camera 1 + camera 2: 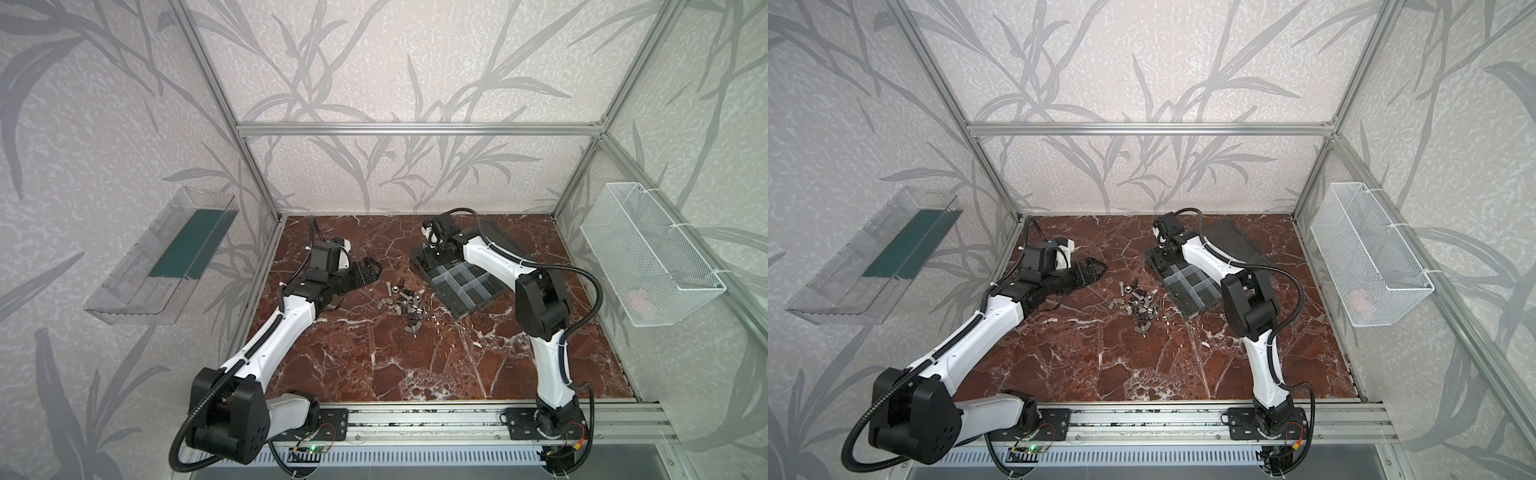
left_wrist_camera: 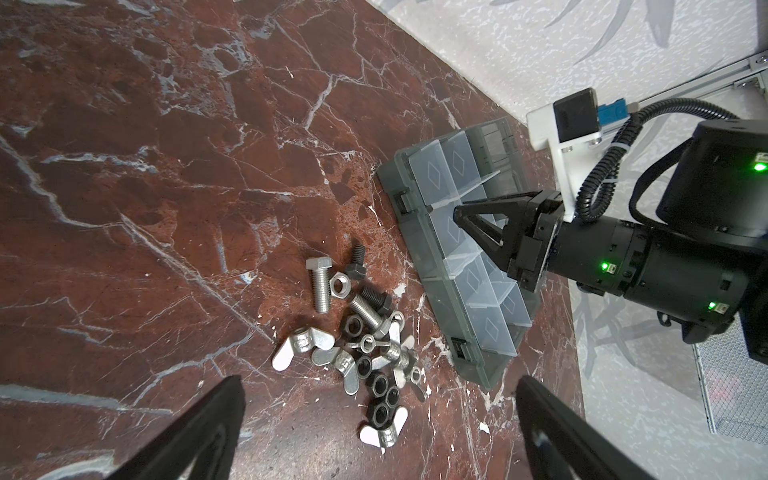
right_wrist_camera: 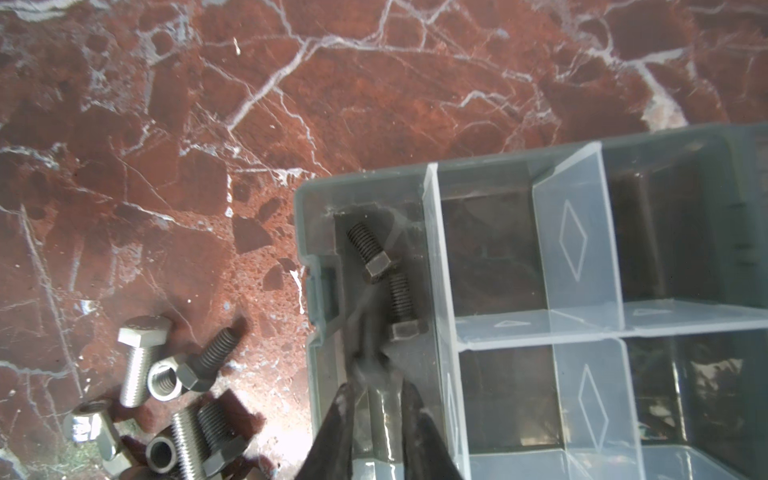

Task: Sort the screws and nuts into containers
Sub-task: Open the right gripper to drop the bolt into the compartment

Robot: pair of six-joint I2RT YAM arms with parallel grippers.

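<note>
The right pincer (image 2: 458, 215) hangs over the corner compartment (image 3: 411, 232) at the far-left end of the organizer box (image 2: 428, 274). The box lies open on the red marble surface (image 1: 415, 365), right of the middle. The pincer's fingers stand close together with nothing between them, but I cannot tell whether they are fully pressed together.

Two dark screws (image 3: 402, 305) lie in that compartment, one's head against the tip of the other's shaft.

The left pincer (image 1: 372, 272) is spread wide and carries nothing. It hovers just left of the loose pile (image 1: 409, 305), on its far side. The pile rests on the surface between the arms, near the box's left wall. It holds silver screws (image 2: 320, 286), wing nuts (image 2: 301, 347) and black nuts (image 2: 380, 384), lying touching and overlapping.
</note>
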